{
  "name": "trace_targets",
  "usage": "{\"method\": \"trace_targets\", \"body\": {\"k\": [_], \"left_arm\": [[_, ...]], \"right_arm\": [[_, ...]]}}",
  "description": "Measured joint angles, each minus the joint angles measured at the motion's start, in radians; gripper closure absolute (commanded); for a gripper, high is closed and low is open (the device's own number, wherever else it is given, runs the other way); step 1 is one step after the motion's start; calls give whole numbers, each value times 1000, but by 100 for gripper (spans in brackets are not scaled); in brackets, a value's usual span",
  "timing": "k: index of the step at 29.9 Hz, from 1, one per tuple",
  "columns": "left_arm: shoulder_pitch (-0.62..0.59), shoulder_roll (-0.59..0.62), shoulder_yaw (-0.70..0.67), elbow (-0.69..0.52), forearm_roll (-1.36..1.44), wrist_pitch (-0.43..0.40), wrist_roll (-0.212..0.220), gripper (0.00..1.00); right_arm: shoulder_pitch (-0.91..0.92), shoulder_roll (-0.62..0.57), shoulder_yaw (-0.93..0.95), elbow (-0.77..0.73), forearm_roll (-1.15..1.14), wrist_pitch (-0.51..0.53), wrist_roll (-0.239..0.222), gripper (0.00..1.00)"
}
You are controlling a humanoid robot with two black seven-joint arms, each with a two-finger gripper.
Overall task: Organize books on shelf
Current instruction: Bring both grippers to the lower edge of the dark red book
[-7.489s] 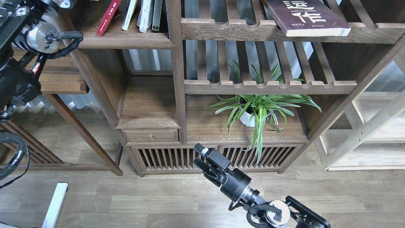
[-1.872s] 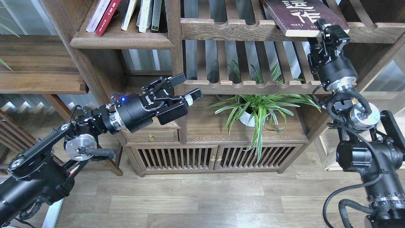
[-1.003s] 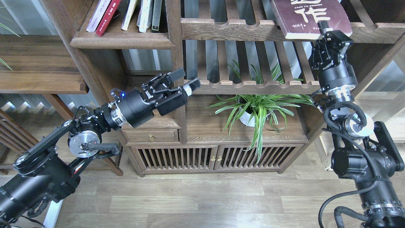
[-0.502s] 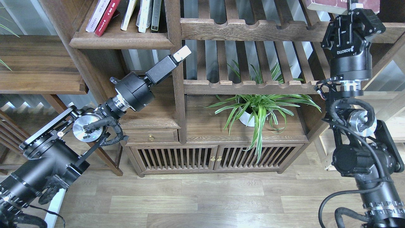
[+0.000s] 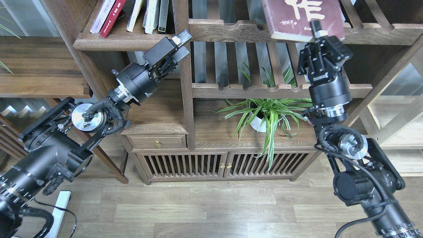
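Maroon book (image 5: 302,16) with white characters sits at the top of view, over the slatted rack (image 5: 231,29), its lower edge clamped in our right gripper (image 5: 319,34). Left gripper (image 5: 176,43) hovers empty, fingers parted, just under the solid shelf (image 5: 125,43) where the other books (image 5: 132,15) stand. We judge: carry leftward, keep the book level, clear the post (image 5: 183,66), then hand over or insert upright.

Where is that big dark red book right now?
The dark maroon book is at the top right of the head view, pinched at its lower edge by the right claw, in front of the upper slatted rack.
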Motion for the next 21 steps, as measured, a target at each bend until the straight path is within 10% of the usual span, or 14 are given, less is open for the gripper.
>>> {"method": "trace_targets", "body": {"k": [21], "left_arm": [[-160,-145,-36,205,-169,0,144,7]], "right_arm": [[-15,-5,-110,15,-8,0,-1,98]]}}
